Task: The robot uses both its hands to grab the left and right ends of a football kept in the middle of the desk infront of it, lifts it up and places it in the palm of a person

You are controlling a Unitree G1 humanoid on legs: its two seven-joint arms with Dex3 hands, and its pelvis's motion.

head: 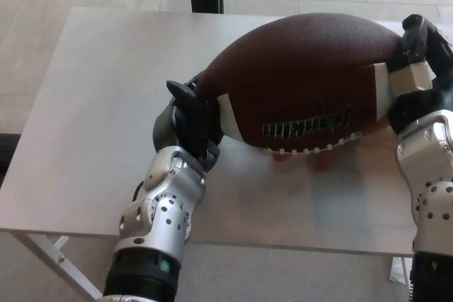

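Head view: a brown football [304,83] is held above the pale surface [92,104], clamped between the robot's left hand [190,122] on its left end and right hand [417,68] on its right end; a person's fingertips [283,158] show just beneath the ball.

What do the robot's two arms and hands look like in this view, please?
Both forearms are silver metal casings with small round holes, ending in black cuffs below. The left hand is black with thick fingers; a thin black cable loops beside its wrist and a small green dot sits on its cuff. The right hand is black too, with a beige block on it.
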